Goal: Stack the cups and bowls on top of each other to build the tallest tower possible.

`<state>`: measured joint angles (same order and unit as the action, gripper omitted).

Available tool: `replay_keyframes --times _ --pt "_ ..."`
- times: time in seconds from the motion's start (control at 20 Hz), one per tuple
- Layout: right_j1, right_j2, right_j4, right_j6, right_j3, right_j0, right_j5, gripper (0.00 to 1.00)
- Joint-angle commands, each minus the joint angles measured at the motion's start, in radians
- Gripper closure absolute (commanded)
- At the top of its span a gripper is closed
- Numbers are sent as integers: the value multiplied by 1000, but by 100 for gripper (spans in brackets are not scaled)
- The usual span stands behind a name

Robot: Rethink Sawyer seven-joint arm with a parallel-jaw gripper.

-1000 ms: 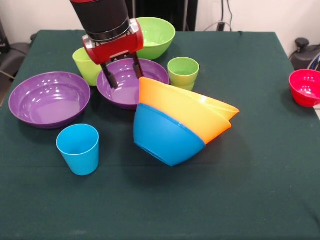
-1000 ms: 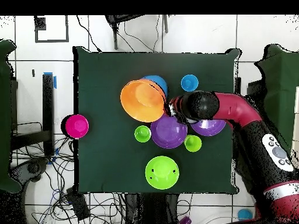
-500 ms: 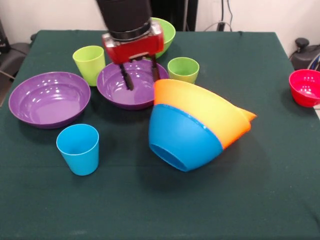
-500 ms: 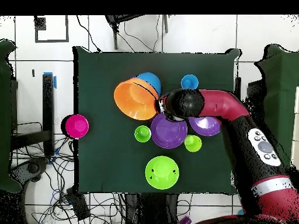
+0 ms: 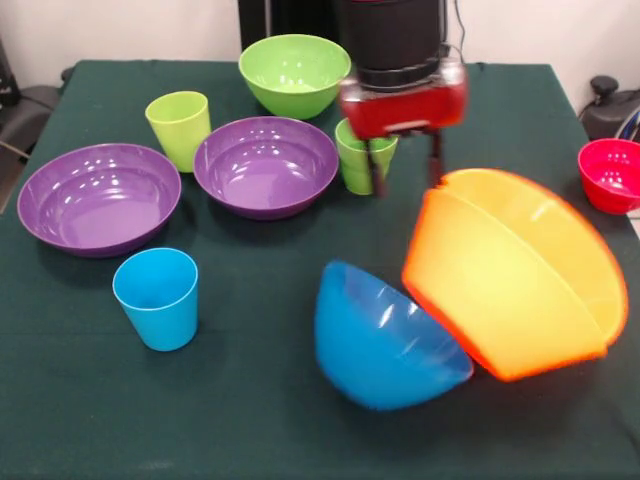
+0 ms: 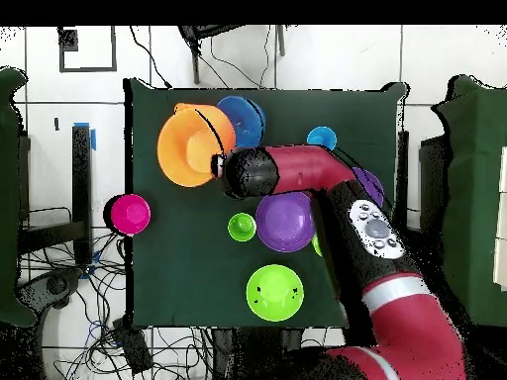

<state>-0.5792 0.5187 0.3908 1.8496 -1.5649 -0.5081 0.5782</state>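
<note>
Two nested orange bowls (image 5: 520,285) (image 6: 193,148) lie tilted on the table, mouths facing up and to the right. A blue bowl (image 5: 385,345) (image 6: 243,117) leans on its side against them, apart from the stack. My gripper (image 5: 407,187) (image 6: 218,166) is open just behind the orange rim, one finger (image 5: 437,165) at the rim, holding nothing. A ridged green cup (image 5: 352,155) (image 6: 242,227) stands partly hidden behind the gripper. Two purple bowls (image 5: 98,195) (image 5: 265,165), a yellow-green cup (image 5: 180,125), a sky blue cup (image 5: 157,297) (image 6: 321,139) and a green bowl (image 5: 295,70) (image 6: 274,292) stand upright and separate.
A small red bowl (image 5: 610,172) (image 6: 130,213) sits at the table's edge, on the green cloth (image 5: 150,420). In the overhead view my arm (image 6: 327,178) crosses over one purple bowl (image 6: 371,183) and hides the yellow-green cup.
My gripper swept sideways across the table, pushing the orange bowls along. The blue bowl came off the orange pair and rolled free; the orange bowls tipped mouth-up.
</note>
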Motion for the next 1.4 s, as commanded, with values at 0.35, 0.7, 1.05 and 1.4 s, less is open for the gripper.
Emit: replay_keyframes --times 0.35,0.7,1.05,1.4 --pt "42 -128 3 246 -29 109 -106 0" --pt "30 -115 0 219 -53 79 -103 0" --pt "49 -111 9 192 -43 59 -115 0" --pt "56 -132 34 185 -19 77 -137 0"
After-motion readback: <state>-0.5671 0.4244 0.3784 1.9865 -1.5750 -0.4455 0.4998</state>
